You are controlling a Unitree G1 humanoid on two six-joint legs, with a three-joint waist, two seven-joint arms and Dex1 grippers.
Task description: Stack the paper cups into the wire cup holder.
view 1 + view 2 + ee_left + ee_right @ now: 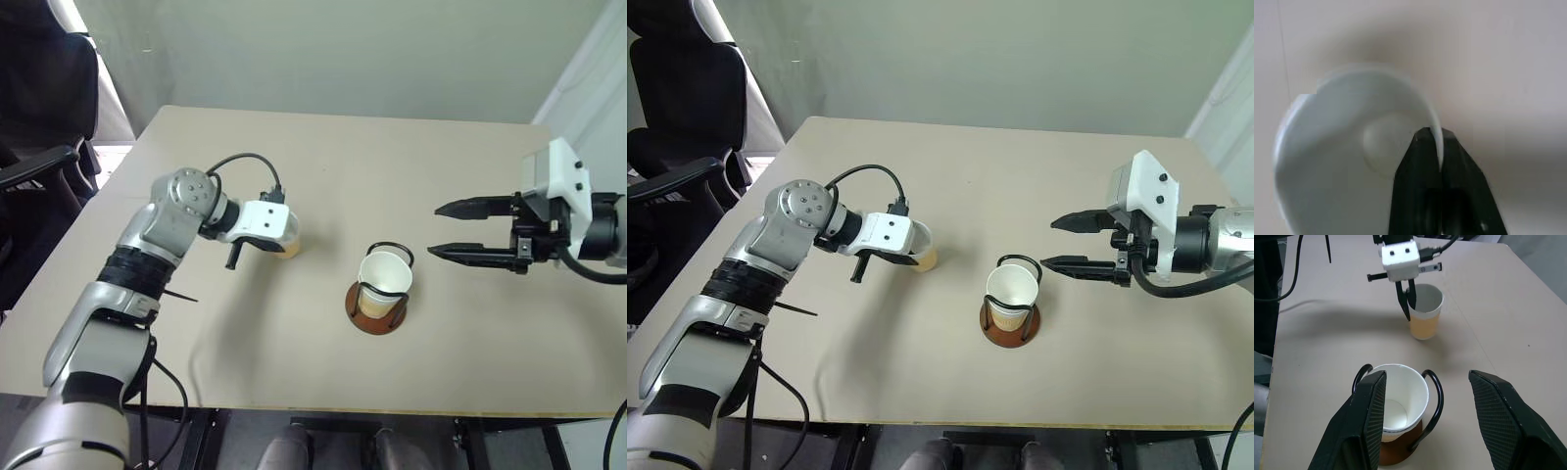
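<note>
Left gripper (1407, 303): jaws pinched on rim of loose paper cup (1426, 313), standing on surface (294, 323) left of wire cup holder (379, 305). Holder contains a cup (384, 279). Right gripper (460, 228): jaws open, empty, right of holder.

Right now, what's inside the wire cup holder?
A paper cup sits upright inside the wire cup holder, open and white within, nothing in it. Its wall hides most of the brown base, so I cannot tell whether another cup is nested beneath.

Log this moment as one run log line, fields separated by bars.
left gripper: shut on rim of loose paper cup | right gripper: open, empty | wire cup holder: holds one cup
</note>
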